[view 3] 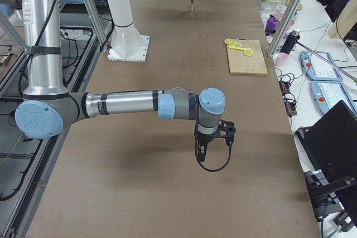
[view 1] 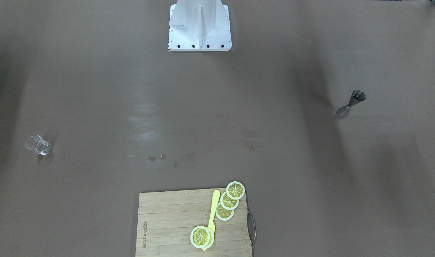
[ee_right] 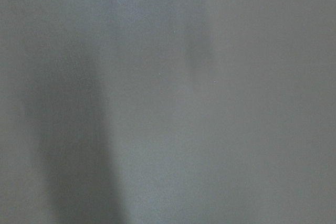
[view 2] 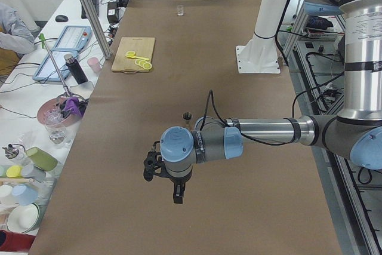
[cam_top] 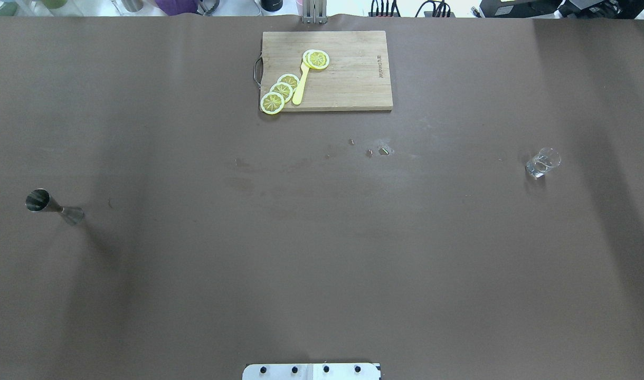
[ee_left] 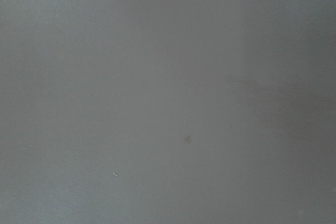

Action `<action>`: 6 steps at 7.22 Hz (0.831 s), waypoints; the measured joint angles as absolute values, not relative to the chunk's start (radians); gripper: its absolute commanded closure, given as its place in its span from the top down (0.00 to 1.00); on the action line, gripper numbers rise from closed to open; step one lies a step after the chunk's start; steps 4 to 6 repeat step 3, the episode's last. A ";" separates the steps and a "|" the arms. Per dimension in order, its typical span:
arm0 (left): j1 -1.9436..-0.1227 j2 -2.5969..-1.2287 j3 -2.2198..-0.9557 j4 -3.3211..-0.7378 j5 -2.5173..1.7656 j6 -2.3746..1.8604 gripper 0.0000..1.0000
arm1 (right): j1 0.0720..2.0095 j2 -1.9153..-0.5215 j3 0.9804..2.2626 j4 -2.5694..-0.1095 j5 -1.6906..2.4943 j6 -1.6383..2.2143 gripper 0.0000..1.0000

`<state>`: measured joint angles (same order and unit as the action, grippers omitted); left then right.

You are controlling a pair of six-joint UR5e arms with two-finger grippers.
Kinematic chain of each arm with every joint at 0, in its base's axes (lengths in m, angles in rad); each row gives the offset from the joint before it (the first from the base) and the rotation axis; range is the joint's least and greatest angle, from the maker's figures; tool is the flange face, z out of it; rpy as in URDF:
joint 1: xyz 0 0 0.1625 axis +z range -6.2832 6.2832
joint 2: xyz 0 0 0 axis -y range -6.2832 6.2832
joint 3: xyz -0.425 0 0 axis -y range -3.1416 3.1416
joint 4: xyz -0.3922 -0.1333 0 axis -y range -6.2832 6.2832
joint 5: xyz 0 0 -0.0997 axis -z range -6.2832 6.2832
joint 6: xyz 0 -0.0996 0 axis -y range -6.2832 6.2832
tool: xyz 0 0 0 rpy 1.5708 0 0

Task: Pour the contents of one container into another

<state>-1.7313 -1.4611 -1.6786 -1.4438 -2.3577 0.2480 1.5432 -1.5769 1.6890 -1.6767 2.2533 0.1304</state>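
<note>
- A small clear shot glass [cam_top: 542, 163] stands upright on the brown table [cam_top: 322, 253], on the robot's right side. Whether it holds liquid is unclear.
- The steel jigger [cam_top: 54, 207] stands upright well apart on the left side, probably so that each arm has 1 vessel within reach.
- The 2 arms hover over bare table with nothing in their grip. The left gripper [view 2: 178, 197] and right gripper [view 3: 199, 155] show only side-on, so how far they are open cannot be told.
- A wooden cutting board [cam_top: 327, 71] with lemon slices [cam_top: 281, 91] lies at the far edge, apparently out of the pouring path.

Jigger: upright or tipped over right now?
Upright: the jigger stands on one cone on the table, its waist vertical in the exterior right view.
</note>
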 measured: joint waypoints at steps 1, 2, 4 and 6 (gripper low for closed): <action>-1.732 -1.461 -1.680 -1.445 -2.358 0.248 0.99 | 1.543 -1.577 1.688 -1.677 2.253 0.130 1.00; -1.732 -1.461 -1.680 -1.446 -2.357 0.248 0.99 | 1.543 -1.577 1.687 -1.677 2.253 0.131 1.00; -1.732 -1.460 -1.679 -1.446 -2.357 0.248 0.99 | 1.543 -1.577 1.684 -1.677 2.253 0.131 1.00; -1.732 -1.460 -1.679 -1.446 -2.357 0.248 0.99 | 1.543 -1.577 1.684 -1.677 2.253 0.131 1.00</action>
